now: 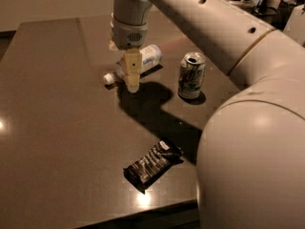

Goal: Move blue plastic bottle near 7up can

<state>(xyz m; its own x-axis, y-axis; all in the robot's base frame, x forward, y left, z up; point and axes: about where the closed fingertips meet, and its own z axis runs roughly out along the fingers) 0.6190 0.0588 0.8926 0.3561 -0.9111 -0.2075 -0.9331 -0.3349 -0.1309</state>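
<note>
The blue plastic bottle (150, 56) lies on its side on the dark table (57, 128), with its white cap (108, 78) pointing left. The silver can (192, 75) stands upright to the right of the bottle, a short gap apart. My gripper (133, 86) hangs straight down over the middle of the bottle and hides part of its body. Its tip is some way above the table, near the bottle's neck. Whether it touches the bottle cannot be told.
A black snack wrapper (152, 163) lies near the table's front edge. My arm (248, 142) fills the right side and hides the table there. Jars and a dark cup (279, 11) stand at the back right.
</note>
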